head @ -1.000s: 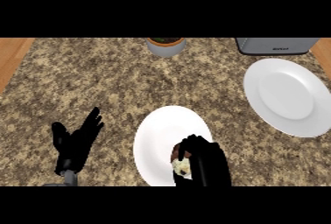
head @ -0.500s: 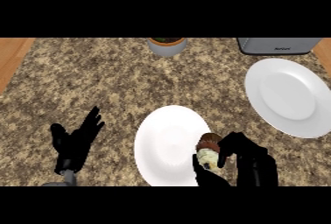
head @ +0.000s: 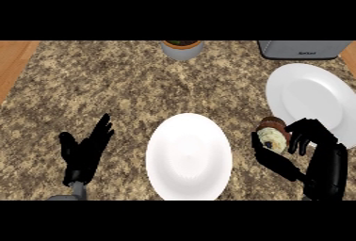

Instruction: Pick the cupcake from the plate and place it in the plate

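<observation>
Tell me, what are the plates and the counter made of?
Both plates look like glazed white ceramic: smooth and plain, with soft shading; it could be plastic. The counter looks like polished granite, speckled brown and beige, though it might be laminate.

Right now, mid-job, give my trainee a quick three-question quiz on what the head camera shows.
1. True or false: the cupcake lies on the near plate.
2. Which robot hand holds the cupcake? A) left robot hand B) right robot hand C) neither
3. Fill in: the far plate sits to the ______ of the near plate.

Key:
1. False. The near plate has nothing on it; the cupcake is held up between the two plates.
2. B. The right fingers curl round it; the left robot hand rests open at the lower left.
3. Right, and farther back, near the grey appliance.
</observation>
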Robot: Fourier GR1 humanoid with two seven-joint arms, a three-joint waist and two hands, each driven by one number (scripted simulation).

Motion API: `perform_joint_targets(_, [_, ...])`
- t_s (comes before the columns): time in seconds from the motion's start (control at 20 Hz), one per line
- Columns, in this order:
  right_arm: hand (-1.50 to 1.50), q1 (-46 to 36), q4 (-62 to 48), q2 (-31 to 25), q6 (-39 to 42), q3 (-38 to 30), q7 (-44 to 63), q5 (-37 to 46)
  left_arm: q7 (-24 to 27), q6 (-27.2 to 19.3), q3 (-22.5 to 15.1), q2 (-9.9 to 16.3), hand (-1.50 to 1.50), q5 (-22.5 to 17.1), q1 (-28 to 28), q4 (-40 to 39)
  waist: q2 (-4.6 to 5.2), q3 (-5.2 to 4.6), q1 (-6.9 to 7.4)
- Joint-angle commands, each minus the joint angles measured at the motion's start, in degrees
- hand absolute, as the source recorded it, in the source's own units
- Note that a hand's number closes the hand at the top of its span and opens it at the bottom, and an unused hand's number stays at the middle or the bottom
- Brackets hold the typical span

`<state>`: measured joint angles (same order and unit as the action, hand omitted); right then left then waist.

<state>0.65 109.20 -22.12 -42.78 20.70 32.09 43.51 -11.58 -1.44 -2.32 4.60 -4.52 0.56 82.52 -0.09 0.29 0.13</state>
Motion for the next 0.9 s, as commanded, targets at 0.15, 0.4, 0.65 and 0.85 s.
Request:
perform_joint_targets(0.15, [1.5, -6.07, -18.39, -4.25, -7.16, -13.14, -15.37, -14.47, 2.54, 0.75, -1.28, -1.23, 0.0, 0.55, 3.5, -1.57, 0.38, -0.14, 0.67])
perform_joint_targets(0.4, [1.5, -15.57, -36.14, -6.28, -2.88, -20.8, -29.45, -27.53, -3.68, -0.75, -1.29, -0.83, 0.0, 0.96, -1.44, 1.0, 0.57, -0.08, 1.15])
perform_joint_targets(0.65, [1.5, -21.95, -51.43, -6.79, 3.28, -28.43, -45.6, -35.28, -4.12, 0.13, -1.75, -0.97, 0.0, 0.51, 0.69, 1.87, 0.46, -0.13, 1.1])
perform_joint_targets(0.85, [1.5, -29.54, -65.51, -8.83, 7.56, -33.88, -55.19, -38.23, -1.82, 0.64, -1.59, -0.92, 0.0, 1.14, -0.61, -1.1, 0.8, -0.08, 1.8])
